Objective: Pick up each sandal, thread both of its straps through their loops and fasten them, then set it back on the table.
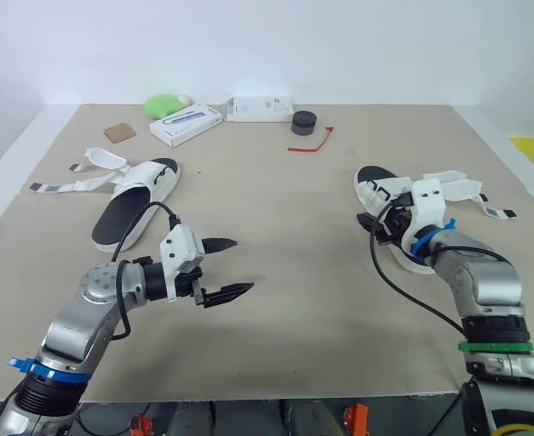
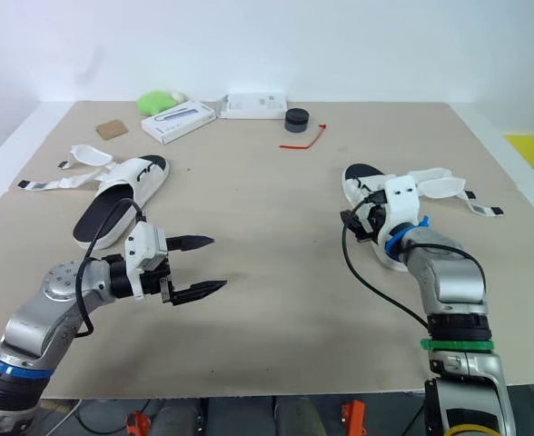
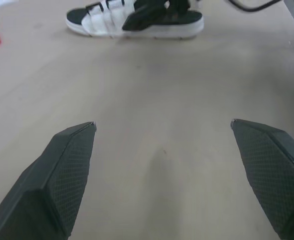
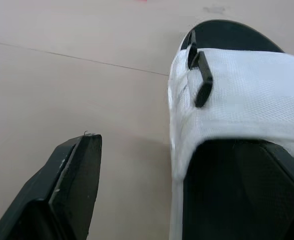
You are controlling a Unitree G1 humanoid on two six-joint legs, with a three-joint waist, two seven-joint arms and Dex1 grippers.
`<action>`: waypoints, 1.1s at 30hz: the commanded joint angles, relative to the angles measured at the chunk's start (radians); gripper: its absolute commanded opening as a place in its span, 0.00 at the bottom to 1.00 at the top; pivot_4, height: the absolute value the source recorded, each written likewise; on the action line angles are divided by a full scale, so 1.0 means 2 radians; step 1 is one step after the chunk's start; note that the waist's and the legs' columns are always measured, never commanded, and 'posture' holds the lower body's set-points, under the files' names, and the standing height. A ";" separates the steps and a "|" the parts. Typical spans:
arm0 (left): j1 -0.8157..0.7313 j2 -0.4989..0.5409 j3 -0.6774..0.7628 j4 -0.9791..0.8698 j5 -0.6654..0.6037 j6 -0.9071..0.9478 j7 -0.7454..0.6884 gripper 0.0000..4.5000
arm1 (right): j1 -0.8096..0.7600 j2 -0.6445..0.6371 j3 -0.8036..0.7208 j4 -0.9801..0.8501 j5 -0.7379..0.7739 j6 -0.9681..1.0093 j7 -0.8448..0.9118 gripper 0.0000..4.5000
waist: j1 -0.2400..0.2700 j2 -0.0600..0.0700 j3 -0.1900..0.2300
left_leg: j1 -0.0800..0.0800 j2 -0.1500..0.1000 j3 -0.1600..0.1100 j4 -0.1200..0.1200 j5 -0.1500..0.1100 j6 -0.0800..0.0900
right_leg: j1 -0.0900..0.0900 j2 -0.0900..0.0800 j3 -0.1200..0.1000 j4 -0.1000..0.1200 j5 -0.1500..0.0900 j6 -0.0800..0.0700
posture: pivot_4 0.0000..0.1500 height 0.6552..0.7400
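Between the spread fingers of our right claw [image 4: 159, 142], we are straddling the side edge of the white strapped sandal with the black footbed [image 1: 373, 184]. One finger is sitting on the footbed side by the broad strap and the other outside on the beige table [image 1: 321, 309], likely so that closing grips it for lifting. Our left claw [image 1: 241, 265] is hovering spread wide over bare table, pointing toward that sandal, seemingly ready to work its straps. Behind the left claw, the matching second sandal [image 1: 135, 207] is lying with straps splayed loose.
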 commanded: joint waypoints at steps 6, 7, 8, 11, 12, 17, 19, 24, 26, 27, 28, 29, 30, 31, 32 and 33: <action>0.016 -0.016 0.024 -0.023 -0.017 0.003 0.035 1.00 | -0.105 0.048 0.012 0.171 -0.068 -0.127 -0.041 0.98 | -0.004 0.000 0.000 | 0.001 0.000 0.000 0.000 0.000 0.001 | 0.000 0.000 0.000 0.000 0.001 0.000 | 1.00 1.00; 0.016 -0.018 0.026 -0.023 -0.019 0.004 0.039 1.00 | -0.118 0.053 0.013 0.200 -0.077 -0.142 -0.049 0.98 | -0.004 0.000 0.000 | 0.001 0.000 0.000 0.000 0.001 0.001 | 0.000 0.000 0.000 0.000 0.002 0.000 | 1.00 1.00; 0.017 -0.020 0.029 -0.023 -0.020 0.005 0.042 1.00 | -0.130 0.057 0.017 0.229 -0.088 -0.159 -0.057 0.98 | -0.004 0.000 0.000 | 0.001 0.000 0.000 0.000 0.001 0.001 | 0.000 0.000 0.000 0.000 0.002 0.000 | 1.00 1.00; 0.024 -0.020 0.033 -0.024 -0.020 0.003 0.047 1.00 | -0.156 0.068 0.020 0.300 -0.106 -0.201 -0.079 0.86 | -0.004 0.000 0.000 | 0.001 0.000 0.000 0.000 0.001 0.002 | 0.000 0.000 0.000 0.000 0.002 -0.001 | 1.00 1.00; 0.026 -0.019 0.033 -0.026 -0.019 0.002 0.048 1.00 | -0.160 0.070 0.020 0.314 -0.110 -0.212 -0.083 0.79 | -0.004 0.000 0.000 | 0.001 0.000 0.000 0.000 0.001 0.002 | 0.000 0.000 0.000 0.000 0.002 -0.001 | 1.00 1.00; 0.038 -0.020 0.039 -0.029 -0.015 -0.002 0.059 1.00 | -0.175 0.079 0.014 0.362 -0.113 -0.261 -0.072 0.37 | -0.006 0.000 0.000 | 0.001 0.000 0.000 0.001 0.002 0.002 | 0.001 0.000 0.000 0.000 0.003 -0.001 | 1.00 1.00; 0.040 -0.021 0.040 -0.029 -0.013 -0.004 0.063 1.00 | -0.179 0.080 0.013 0.370 -0.111 -0.269 -0.061 0.17 | -0.006 0.000 0.000 | 0.001 0.000 0.000 0.001 0.002 0.003 | 0.001 0.000 0.000 0.000 0.003 -0.002 | 1.00 1.00; 0.043 -0.023 0.043 -0.028 -0.014 -0.006 0.072 1.00 | -0.186 0.081 0.000 0.368 -0.086 -0.254 -0.009 0.01 | -0.008 0.000 0.000 | 0.002 0.000 0.000 0.001 0.003 0.004 | 0.001 0.000 0.000 0.000 0.003 -0.002 | 1.00 1.00; 0.039 -0.022 0.049 -0.025 -0.017 -0.005 0.074 1.00 | -0.182 0.079 0.004 0.346 -0.073 -0.233 0.042 0.01 | -0.009 0.000 0.000 | 0.002 0.000 0.000 0.001 0.003 0.004 | 0.001 0.000 0.000 0.000 0.003 -0.002 | 1.00 1.00; 0.036 -0.021 0.052 -0.023 -0.020 -0.003 0.075 1.00 | -0.177 0.076 0.012 0.329 -0.072 -0.228 0.068 0.01 | -0.010 0.000 0.000 | 0.002 0.000 0.000 0.001 0.003 0.004 | 0.001 0.000 0.000 0.000 0.003 -0.002 | 1.00 1.00; 0.034 -0.019 0.056 -0.022 -0.023 -0.001 0.075 1.00 | -0.172 0.073 0.018 0.313 -0.070 -0.220 0.094 0.01 | -0.012 0.000 0.000 | 0.002 0.000 0.000 0.001 0.003 0.004 | 0.001 0.000 0.000 0.000 0.003 -0.002 | 1.00 1.00; 0.031 -0.018 0.059 -0.021 -0.026 0.002 0.074 1.00 | -0.168 0.069 0.023 0.298 -0.068 -0.212 0.115 0.01 | -0.013 0.000 0.000 | 0.002 0.000 0.000 0.000 0.003 0.004 | 0.001 0.000 0.000 0.000 0.003 -0.002 | 1.00 1.00; 0.028 -0.014 0.065 -0.020 -0.030 0.006 0.072 1.00 | -0.159 0.062 0.032 0.270 -0.060 -0.200 0.156 0.01 | -0.014 0.000 0.000 | 0.002 0.000 0.000 0.000 0.003 0.004 | 0.001 0.001 0.000 0.000 0.003 -0.002 | 1.00 1.00; 0.025 -0.010 0.071 -0.018 -0.036 0.011 0.069 1.00 | -0.150 0.055 0.041 0.240 -0.049 -0.187 0.197 0.01 | -0.014 0.000 0.000 | 0.002 0.000 0.000 0.000 0.003 0.004 | 0.001 0.001 0.000 0.000 0.003 -0.002 | 1.00 1.00; 0.022 -0.006 0.076 -0.016 -0.040 0.015 0.065 1.00 | -0.140 0.046 0.051 0.209 -0.038 -0.171 0.238 0.01 | -0.014 0.000 0.000 | 0.002 0.000 0.000 0.000 0.003 0.004 | 0.001 0.001 0.000 0.000 0.003 -0.002 | 1.00 1.00; 0.020 0.000 0.080 -0.014 -0.045 0.020 0.061 1.00 | -0.129 0.037 0.062 0.178 -0.027 -0.159 0.278 0.01 | -0.014 0.000 0.000 | 0.001 0.000 0.000 0.000 0.003 0.004 | 0.001 0.001 0.000 0.000 0.003 0.000 | 1.00 1.00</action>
